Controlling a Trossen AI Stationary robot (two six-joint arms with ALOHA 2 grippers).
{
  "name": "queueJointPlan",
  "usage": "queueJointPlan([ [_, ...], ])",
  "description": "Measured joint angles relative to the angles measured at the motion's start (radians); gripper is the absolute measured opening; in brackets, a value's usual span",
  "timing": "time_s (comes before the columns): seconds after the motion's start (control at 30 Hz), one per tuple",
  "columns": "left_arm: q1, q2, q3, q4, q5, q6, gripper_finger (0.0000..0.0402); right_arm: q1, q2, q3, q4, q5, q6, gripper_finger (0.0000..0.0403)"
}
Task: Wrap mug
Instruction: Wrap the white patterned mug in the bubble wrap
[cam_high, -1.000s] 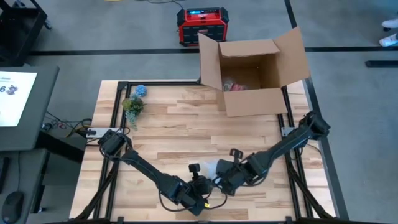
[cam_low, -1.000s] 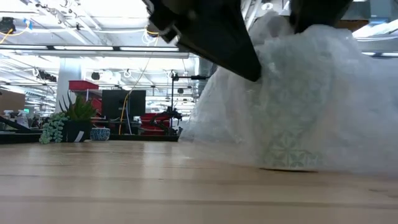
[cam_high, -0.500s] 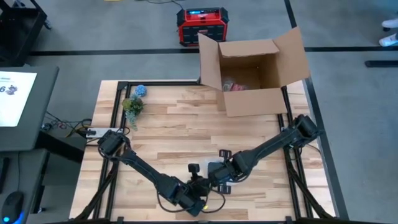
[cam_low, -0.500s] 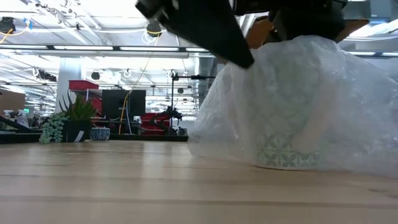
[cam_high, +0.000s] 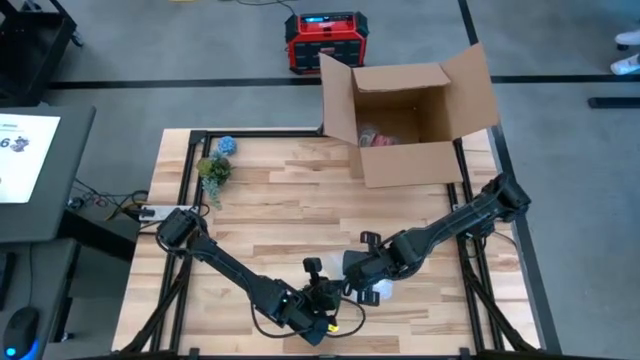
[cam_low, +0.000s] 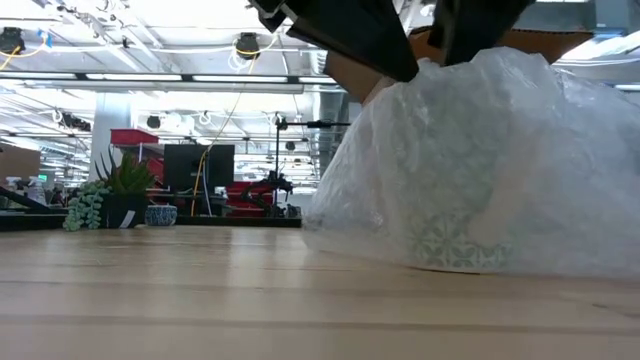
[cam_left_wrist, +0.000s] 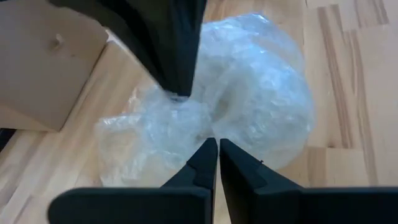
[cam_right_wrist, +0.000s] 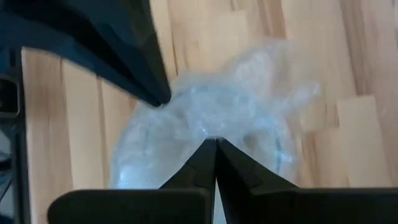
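The mug (cam_low: 460, 243), white with a teal pattern, stands on the table under a heap of clear bubble wrap (cam_low: 480, 170) near the front edge. Only its lower wall shows through the wrap. From above, the bundle (cam_high: 377, 291) is a pale patch between both arms. My left gripper (cam_left_wrist: 217, 142) and my right gripper (cam_right_wrist: 216, 142) are each shut at the bundle, close together. They meet there from opposite sides (cam_high: 325, 293) (cam_high: 366, 274). My left gripper is shut at the bundle's edge with no wrap between its fingertips, coming slanting down from the left. The wrap lies heaped over the mug, its skirt on the table. My right gripper pinches the crumpled top of the wrap (cam_right_wrist: 214, 129) at its fingertips, slanting down from the table's right. How many layers, I cannot tell. The bundle rests on the table.
An open cardboard box (cam_high: 410, 115) stands at the table's far right edge. A small plant (cam_high: 213, 170) and a blue object (cam_high: 227, 145) sit at the far left corner. Bare wood lies across the table's middle and left.
My right gripper has swung toward the table's left over the bundle, then come back a little to the right. The wrap, which lay more to the left of that gripper, now lies drawn over the mug's top and right side. The mug has stayed on the table.
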Motion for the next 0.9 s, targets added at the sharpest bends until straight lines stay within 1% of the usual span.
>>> queueJointPlan([
  [0.1, -0.003, 0.004, -0.004, -0.016, 0.002, 0.005, 0.0000, -0.009, 0.053, 0.006, 0.051, 0.003, -0.021, 0.0000],
  [0.3, -0.028, 0.006, -0.005, -0.037, 0.005, 0.008, 0.0000, -0.060, 0.216, 0.013, 0.067, -0.081, -0.081, 0.0000],
  [0.37, -0.038, 0.006, 0.010, -0.098, 0.009, -0.048, 0.0000, -0.069, 0.248, 0.015, 0.065, -0.104, -0.107, 0.0000],
  [0.47, -0.053, 0.006, 0.022, -0.189, 0.017, -0.141, 0.0000, -0.076, 0.256, 0.016, 0.054, -0.116, -0.122, 0.0000],
  [0.57, -0.065, 0.001, 0.023, -0.260, -0.002, -0.203, 0.0000, -0.073, 0.211, 0.013, 0.049, -0.119, -0.122, 0.0000],
  [0.67, -0.069, -0.008, 0.024, -0.290, -0.006, -0.250, 0.0000, -0.063, 0.143, 0.002, 0.032, -0.105, -0.118, 0.0000],
  [0.8, -0.064, -0.016, 0.025, -0.290, -0.028, -0.262, 0.0000, -0.043, 0.017, 0.005, 0.027, -0.066, -0.083, 0.0000],
  [0.9, -0.069, -0.013, 0.024, -0.295, -0.022, -0.262, 0.0000, -0.031, -0.056, 0.007, 0.029, -0.064, -0.059, 0.0000],
])
